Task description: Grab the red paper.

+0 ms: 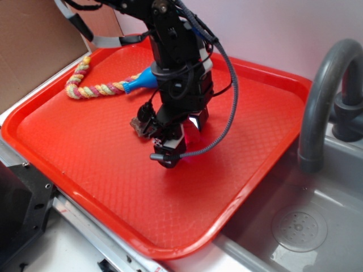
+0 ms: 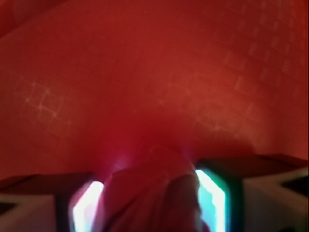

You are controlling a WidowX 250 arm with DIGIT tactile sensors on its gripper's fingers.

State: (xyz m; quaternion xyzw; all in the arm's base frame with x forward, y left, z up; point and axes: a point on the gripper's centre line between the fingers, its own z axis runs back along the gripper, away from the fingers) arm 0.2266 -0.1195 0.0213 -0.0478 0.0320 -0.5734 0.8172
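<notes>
Single black robot arm with its fingers (image 1: 180, 141) lowered onto the middle of the large bright red plastic tray (image 1: 91, 153), which rests on the bench beside a grey sink basin (image 1: 317, 221). The dark crimson ball of wrinkled paper (image 2: 154, 193) sits directly between the two fingers; in the wrist view its folds fill the gap from the left pad (image 2: 84, 208) to the right pad (image 2: 212, 198), so the fingers appear clenched on it, with no offset to either side. In the exterior view the paper is almost wholly hidden behind the fingers. The small brown rocky lump (image 1: 139, 123) lies just left of the fingers, apart from them. A braided yellow and pink rope with a blue end (image 1: 99, 86) lies at the tray's far left. The coming move, judged from this, is a straight lift.
</notes>
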